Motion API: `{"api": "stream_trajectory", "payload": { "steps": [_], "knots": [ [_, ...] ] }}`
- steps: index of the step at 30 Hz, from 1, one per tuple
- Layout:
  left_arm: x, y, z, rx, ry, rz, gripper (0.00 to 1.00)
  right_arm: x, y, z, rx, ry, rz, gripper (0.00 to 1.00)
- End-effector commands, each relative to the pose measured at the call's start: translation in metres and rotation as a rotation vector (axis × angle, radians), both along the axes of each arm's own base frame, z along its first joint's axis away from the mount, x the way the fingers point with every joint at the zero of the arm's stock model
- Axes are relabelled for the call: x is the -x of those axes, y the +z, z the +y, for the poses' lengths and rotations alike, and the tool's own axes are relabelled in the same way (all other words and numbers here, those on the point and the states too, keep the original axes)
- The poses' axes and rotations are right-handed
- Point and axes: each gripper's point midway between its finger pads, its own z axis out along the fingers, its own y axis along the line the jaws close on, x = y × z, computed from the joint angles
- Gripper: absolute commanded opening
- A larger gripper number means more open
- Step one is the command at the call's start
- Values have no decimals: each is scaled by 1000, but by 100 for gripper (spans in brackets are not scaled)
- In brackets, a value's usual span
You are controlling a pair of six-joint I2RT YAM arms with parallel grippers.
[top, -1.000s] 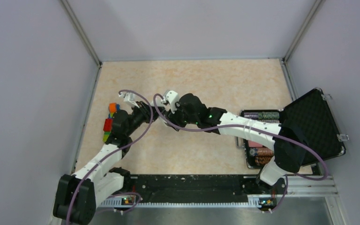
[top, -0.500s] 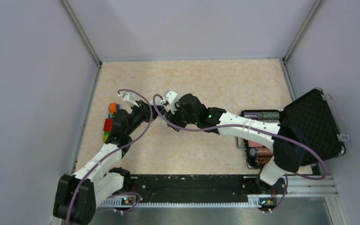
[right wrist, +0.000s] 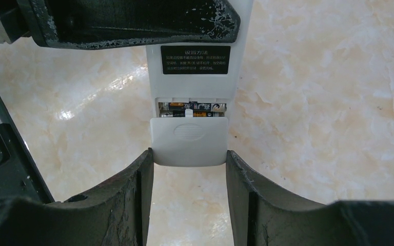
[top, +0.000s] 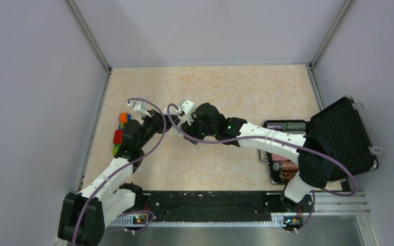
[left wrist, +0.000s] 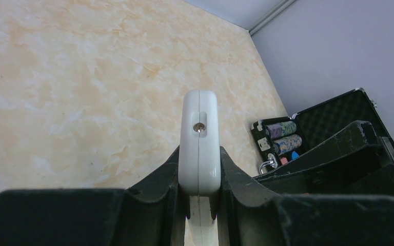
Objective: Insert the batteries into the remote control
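Left gripper (left wrist: 199,154) is clamped on the remote control (left wrist: 200,128). On the left wrist cam I see it end-on, a narrow white edge with a small screw, pinched between both fingers and held off the table (top: 225,87).

On the top cam both arms meet left of centre, mid-depth. The remote sits between the two grippers there, but the arms hide most of it.

On the right wrist cam the back of the remote faces the lens, with the black printed label (right wrist: 195,59) on the far part and the compartment below it. The batteries (right wrist: 192,107) are in the recess, side by side, and only a thin strip of them shows. The battery cover (right wrist: 189,141) is partly on: it covers the near part of the bay, with a gap at its far edge.

Right gripper (right wrist: 189,154) is half closed, with one finger on each side edge of the cover. The tips look like they touch it, so I read that as a grip on the cover.

An open black case (top: 343,133) is at the right edge, with chip rolls (top: 287,126) inside. Several coloured toy blocks are near the left edge, just beside the left arm.
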Motion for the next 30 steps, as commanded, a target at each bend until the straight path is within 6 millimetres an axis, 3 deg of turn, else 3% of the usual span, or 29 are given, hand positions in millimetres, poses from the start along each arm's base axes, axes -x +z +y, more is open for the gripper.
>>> {"api": "stream_trajectory", "payload": {
  "steps": [1,15,30],
  "knots": [
    [-4,36,-1,15,3,-111,0,-1,10,10,-23,7,-19,38],
    [3,38,-10,19,-66,-136,0,-6,15,15,-35,11,-31,38],
    [-5,32,2,-3,18,-108,0,-5,16,13,-39,18,-33,38]
  ]
}}
